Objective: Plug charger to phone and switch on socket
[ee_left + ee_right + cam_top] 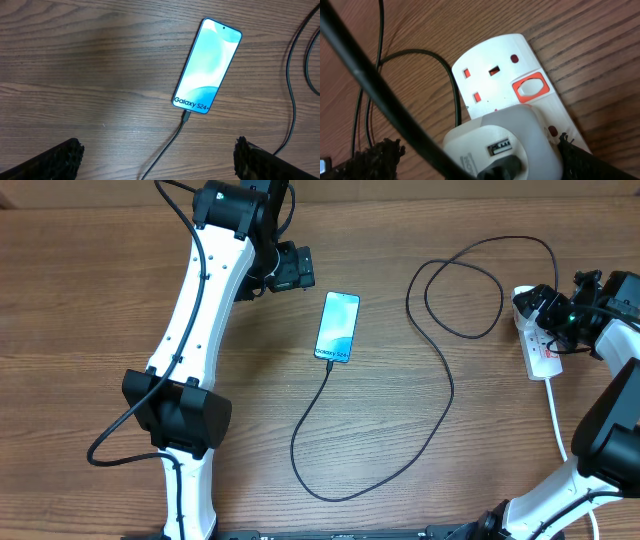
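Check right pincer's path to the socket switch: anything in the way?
Nothing covers the red switch. A white adapter sits plugged in right beside it on the socket, and a black cable crosses the right pincer's view left of it.

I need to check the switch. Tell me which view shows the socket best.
Right wrist: the socket fills the frame, red-rimmed switch and white adapter plain. Overhead shows it small at the right edge; left wrist shows none of it.

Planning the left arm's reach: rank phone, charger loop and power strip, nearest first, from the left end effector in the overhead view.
1. phone, just right of the left end effector
2. charger loop, right of centre
3. power strip, far right
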